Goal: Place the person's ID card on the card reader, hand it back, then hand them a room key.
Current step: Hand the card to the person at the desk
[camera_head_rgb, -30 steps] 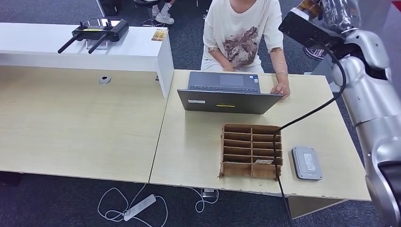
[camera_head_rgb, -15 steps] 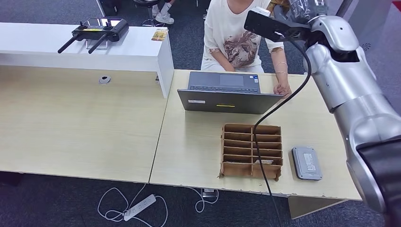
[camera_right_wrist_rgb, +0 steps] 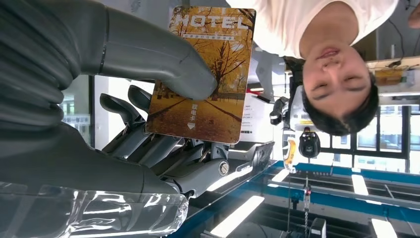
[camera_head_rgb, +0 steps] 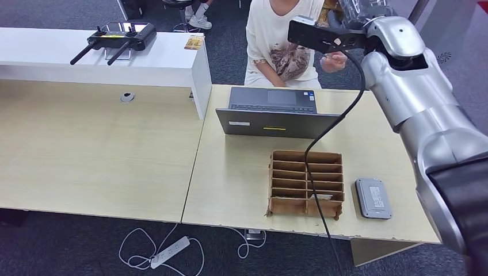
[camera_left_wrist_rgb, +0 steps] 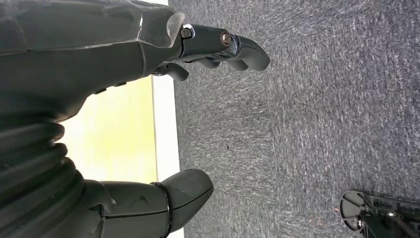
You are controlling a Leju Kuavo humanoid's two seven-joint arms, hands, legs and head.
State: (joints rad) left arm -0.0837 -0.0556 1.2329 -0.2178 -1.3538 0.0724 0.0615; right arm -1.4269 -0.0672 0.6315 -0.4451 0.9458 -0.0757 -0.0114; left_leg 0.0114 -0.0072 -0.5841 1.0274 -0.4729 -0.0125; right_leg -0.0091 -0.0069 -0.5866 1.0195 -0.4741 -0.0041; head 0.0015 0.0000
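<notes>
My right hand (camera_right_wrist_rgb: pixel 130 130) is raised toward the seated person (camera_head_rgb: pixel 282 34) and pinches a room key card (camera_right_wrist_rgb: pixel 208 74) between its thumb and fingers. The card is printed with golden autumn trees and the word HOTEL. In the head view this hand (camera_head_rgb: pixel 363 8) is at the top edge, beyond the laptop. Just below it the person's hand (camera_head_rgb: pixel 334 60) is lifted in the air. The grey card reader (camera_head_rgb: pixel 373 198) lies flat near the table's front right, with nothing on it. My left hand (camera_left_wrist_rgb: pixel 99 64) hangs beside a table edge over the carpet, fingers apart and holding nothing.
An open laptop (camera_head_rgb: pixel 276 112) stands between me and the person. A cardboard slot organiser (camera_head_rgb: pixel 305 183) sits left of the reader with a card (camera_head_rgb: pixel 321 196) in a front slot. My right arm's black cable (camera_head_rgb: pixel 313 144) drapes across it. A white counter (camera_head_rgb: pixel 103 57) carries a remote controller (camera_head_rgb: pixel 115 37).
My right arm has swung left, bringing the key card in front of the person. The person's hand has lifted off the table beside the laptop toward my hand.
</notes>
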